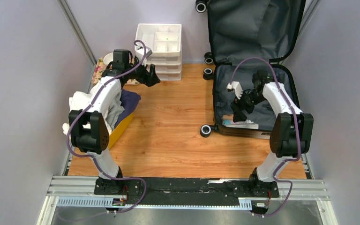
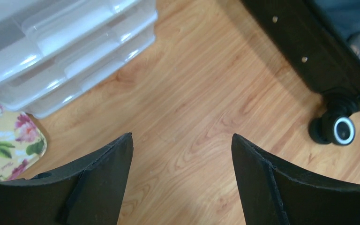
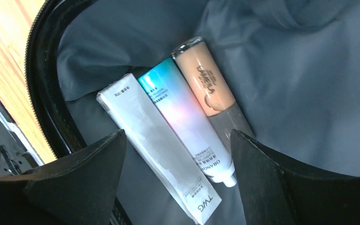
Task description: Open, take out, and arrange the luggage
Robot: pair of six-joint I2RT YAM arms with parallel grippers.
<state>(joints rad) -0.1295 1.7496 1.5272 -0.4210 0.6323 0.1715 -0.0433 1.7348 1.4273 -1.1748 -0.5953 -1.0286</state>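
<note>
The luggage [image 1: 251, 28] lies open at the right, its lid leaning against the back wall and its dark grey lined base [image 1: 222, 82] flat on the table. My right gripper [image 1: 237, 115] hangs open inside the base. Below its open jaws [image 3: 178, 132] lie a white box [image 3: 154, 140], a teal-and-pink tube [image 3: 187, 122] and a beige tube [image 3: 204, 82], side by side on the lining [image 3: 304, 84], none touched. My left gripper [image 1: 153, 77] is open and empty [image 2: 182, 136] over bare wood, left of the luggage shell [image 2: 309, 61] and its wheel [image 2: 343, 130].
A white drawer organizer [image 1: 161, 44] stands at the back, its clear drawers [image 2: 65, 51] just beyond my left fingers. A floral item [image 2: 9, 145] lies beside it. A yellow bin [image 1: 122, 126] heaped with clothes sits at the left wall. Wooden table [image 1: 168, 126] separates bin and luggage.
</note>
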